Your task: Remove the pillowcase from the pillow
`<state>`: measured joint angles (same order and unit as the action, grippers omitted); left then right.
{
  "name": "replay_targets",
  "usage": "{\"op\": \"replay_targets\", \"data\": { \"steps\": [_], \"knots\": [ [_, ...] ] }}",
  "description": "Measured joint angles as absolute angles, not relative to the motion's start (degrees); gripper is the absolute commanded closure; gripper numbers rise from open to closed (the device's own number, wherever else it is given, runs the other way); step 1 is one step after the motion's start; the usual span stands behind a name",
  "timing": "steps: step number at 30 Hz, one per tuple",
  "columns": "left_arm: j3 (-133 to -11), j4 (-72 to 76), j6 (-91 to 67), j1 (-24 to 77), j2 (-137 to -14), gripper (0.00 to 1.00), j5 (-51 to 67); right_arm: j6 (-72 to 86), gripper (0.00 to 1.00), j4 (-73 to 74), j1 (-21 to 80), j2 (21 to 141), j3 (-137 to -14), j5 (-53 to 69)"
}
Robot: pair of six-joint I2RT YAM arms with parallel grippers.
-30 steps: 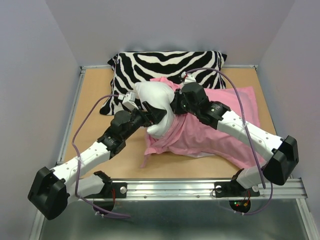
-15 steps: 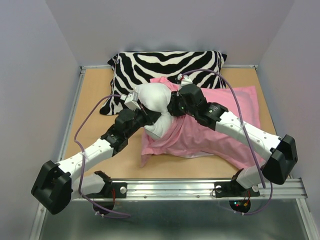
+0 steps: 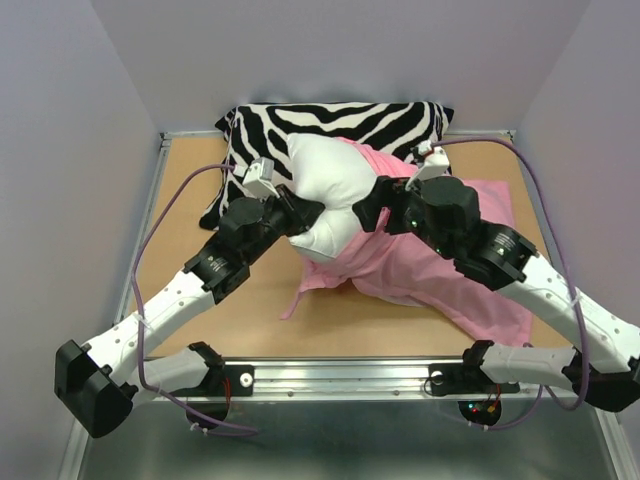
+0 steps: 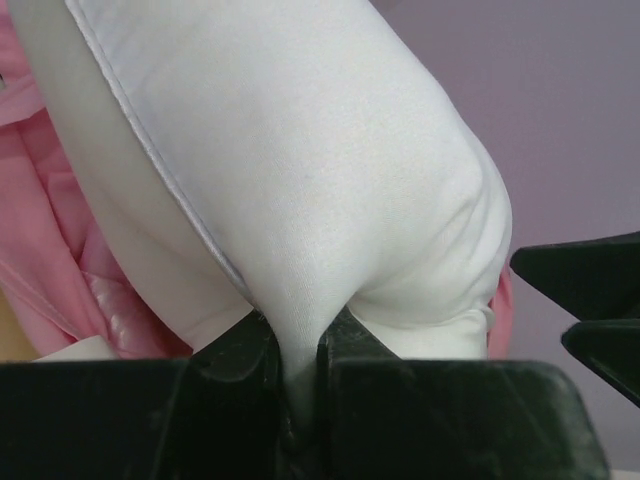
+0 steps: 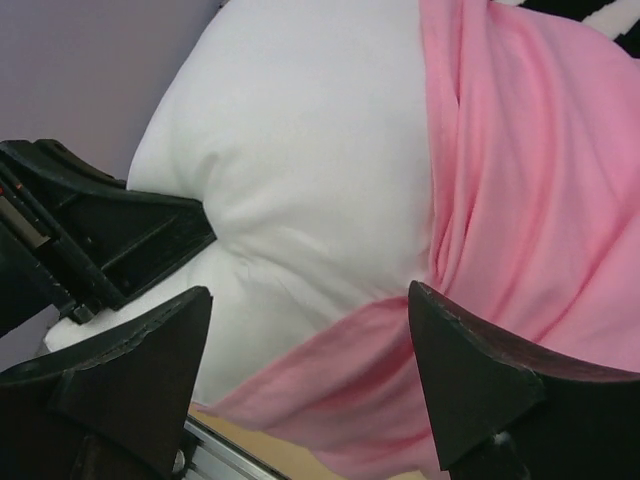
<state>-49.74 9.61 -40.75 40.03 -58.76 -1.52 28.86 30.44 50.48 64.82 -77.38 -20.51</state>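
Your left tool [image 4: 300, 352] pinched a fold of the pillow [image 4: 300, 150], while the pillowcase [image 5: 520, 200] lay just ahead of your spread right tool [image 5: 305, 300].

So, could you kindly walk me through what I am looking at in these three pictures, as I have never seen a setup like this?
These are two robot arms bolted at the near edge of a wooden table. The wide picture comes from a fixed camera above and behind them. The other two come from a camera on each wrist, so each shows its own black tool. On the table are a zebra-striped cushion and a white pillow partly out of a pink pillowcase. The left tool is shut on a pinch of the pillow. The right tool is open and holds nothing; it faces the spot where pillow meets pillowcase.
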Motion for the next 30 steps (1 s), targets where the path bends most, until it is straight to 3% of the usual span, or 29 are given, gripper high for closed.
{"op": "replay_targets", "data": {
  "steps": [10, 16, 19, 20, 22, 30],
  "knots": [
    [-54.48, 3.44, -39.22, 40.03, -59.42, 1.00, -3.20, 31.35, 0.12, 36.29, 50.76, 57.28, -76.38, -26.81],
    [-57.30, 1.26, -38.33, 40.03, -59.64, 1.00, -3.55, 33.08, 0.27, 37.15, 50.76, 60.14, -72.53, -28.56],
    [-58.67, -0.27, -37.78, 40.03, -60.07, 1.00, -3.60, 34.13, 0.50, 37.69, 50.76, 61.56, -70.15, -29.58],
    [-59.11, -0.93, -37.52, 40.03, -60.29, 1.00, -3.75, 34.57, 0.64, 37.71, 50.76, 61.63, -69.87, -29.85],
    [-59.70, -1.72, -37.26, 40.03, -60.55, 1.00, -3.99, 35.27, 0.73, 37.82, 50.89, 61.39, -69.60, -30.89],
    [-65.71, -7.11, -35.33, 40.03, -60.66, 1.00, -6.68, 37.63, 0.78, 40.49, 51.13, 55.83, -67.24, -35.29]
  ]
}}
